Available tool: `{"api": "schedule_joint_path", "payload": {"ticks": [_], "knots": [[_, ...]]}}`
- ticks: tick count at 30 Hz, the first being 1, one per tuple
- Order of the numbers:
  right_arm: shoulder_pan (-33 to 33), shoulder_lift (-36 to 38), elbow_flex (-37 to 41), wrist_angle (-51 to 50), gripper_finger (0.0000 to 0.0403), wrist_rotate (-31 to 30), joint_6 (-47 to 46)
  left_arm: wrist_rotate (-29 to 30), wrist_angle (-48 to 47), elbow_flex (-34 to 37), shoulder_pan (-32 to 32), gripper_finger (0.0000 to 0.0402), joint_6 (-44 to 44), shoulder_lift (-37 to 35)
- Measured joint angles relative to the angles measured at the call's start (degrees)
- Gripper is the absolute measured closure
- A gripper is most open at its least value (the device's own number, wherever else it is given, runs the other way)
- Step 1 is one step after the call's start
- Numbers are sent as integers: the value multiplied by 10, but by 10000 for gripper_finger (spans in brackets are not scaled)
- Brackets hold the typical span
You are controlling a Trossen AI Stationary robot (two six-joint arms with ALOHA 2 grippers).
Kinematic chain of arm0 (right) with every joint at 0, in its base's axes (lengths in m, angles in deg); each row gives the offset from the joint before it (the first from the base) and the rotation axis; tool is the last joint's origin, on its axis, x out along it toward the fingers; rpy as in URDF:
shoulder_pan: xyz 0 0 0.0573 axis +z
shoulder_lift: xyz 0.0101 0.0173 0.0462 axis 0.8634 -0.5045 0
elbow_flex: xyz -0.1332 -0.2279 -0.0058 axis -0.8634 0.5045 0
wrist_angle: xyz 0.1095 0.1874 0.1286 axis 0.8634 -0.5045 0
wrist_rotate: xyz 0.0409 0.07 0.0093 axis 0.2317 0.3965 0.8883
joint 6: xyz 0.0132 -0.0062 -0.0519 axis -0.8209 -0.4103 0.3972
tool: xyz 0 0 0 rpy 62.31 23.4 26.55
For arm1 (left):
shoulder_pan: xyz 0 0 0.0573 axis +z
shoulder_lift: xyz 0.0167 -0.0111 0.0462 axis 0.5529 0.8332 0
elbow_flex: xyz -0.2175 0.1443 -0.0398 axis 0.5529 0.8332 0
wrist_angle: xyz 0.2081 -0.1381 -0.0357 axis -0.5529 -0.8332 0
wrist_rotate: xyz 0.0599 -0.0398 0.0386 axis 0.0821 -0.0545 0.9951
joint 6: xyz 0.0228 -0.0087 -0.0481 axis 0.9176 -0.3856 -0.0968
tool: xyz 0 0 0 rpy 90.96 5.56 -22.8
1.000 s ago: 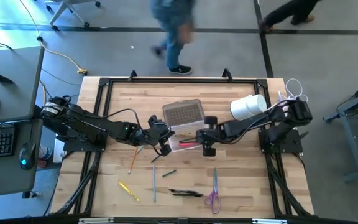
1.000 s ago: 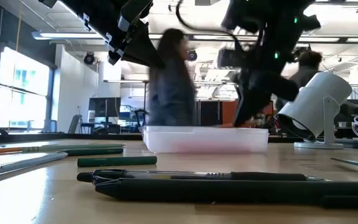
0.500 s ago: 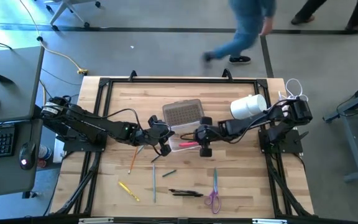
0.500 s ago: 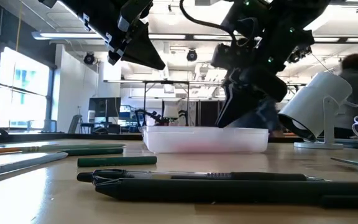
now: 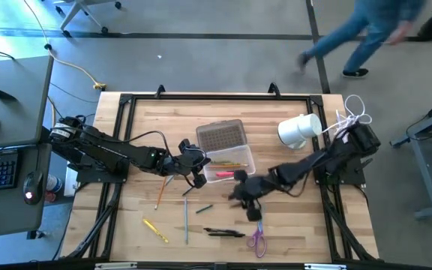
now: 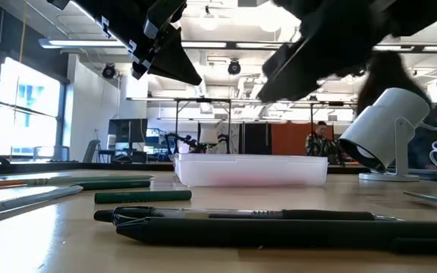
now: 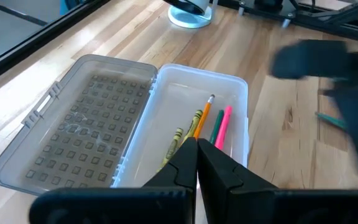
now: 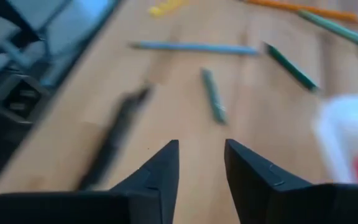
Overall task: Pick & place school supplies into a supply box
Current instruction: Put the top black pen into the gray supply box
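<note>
High view: the supply box (image 5: pixel 229 166) lies near the middle of the table (image 5: pixel 306 232), its lid (image 5: pixel 221 136) folded open toward the far edge. The left gripper (image 5: pixel 196 169) hovers at the box's left end. The right gripper (image 5: pixel 247 196) is out over bare wood just in front of the box's near edge. In front of it lie a short green pencil (image 5: pixel 204 208), a black pen (image 5: pixel 224 232) and the scissors (image 5: pixel 257 234). An orange pencil (image 5: pixel 160 195), a yellow one (image 5: pixel 155 229) and a grey-blue one (image 5: pixel 186 223) lie toward the near-left corner.

Low view: the box sits on the wood with a pink blur inside; both arms hang above it as dark shapes.

Left wrist view: the box holds about 4 pencils, orange, yellow, green and pink. The left fingers (image 7: pixel 219 171) are pressed together with nothing visible between them.

Right wrist view: the right fingers (image 8: pixel 160 168) stand apart and empty, aimed at the green pencil (image 8: pixel 213 95), with the black pen (image 8: pixel 114 140) beside it.

The step in hand looks like the right arm's reach for the next piece. To do it well, choose 1 pencil, turn the wrist so the fingers straddle it across its length, come straight down at its middle, and close only near the wood, keeping clear of the neighbouring pen.
</note>
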Motion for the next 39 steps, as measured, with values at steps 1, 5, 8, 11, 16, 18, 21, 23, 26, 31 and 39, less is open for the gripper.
{"api": "schedule_joint_path", "payload": {"ticks": [1,5,8,11,16,18,21,23,26,31,39], "knots": [[16,-2,0,8,284,-3,0,0,0,0,0,355,0,0],[77,-30,0,54,262,-8,-26,0,1,0,0,355,0,0],[115,-68,0,108,245,-31,-53,0,2,0,0,355,0,0],[144,-110,0,148,229,-69,-55,0,2,0,0,355,-2,0],[157,-149,-1,166,218,-110,-55,0,3,0,0,355,-3,0],[152,-160,-1,163,218,-112,-53,0,3,0,0,355,-3,0],[142,-172,-1,157,217,-109,-53,0,3,0,0,355,-3,0],[136,-177,-2,160,217,-108,-47,0,3,0,0,355,-3,0],[128,-183,-2,158,217,-108,-38,0,3,0,0,355,-3,0],[116,-184,-3,135,217,-110,-26,0,3,0,0,355,-3,0],[103,-184,-1,158,221,-95,33,0,2,0,0,355,-2,0]]}}
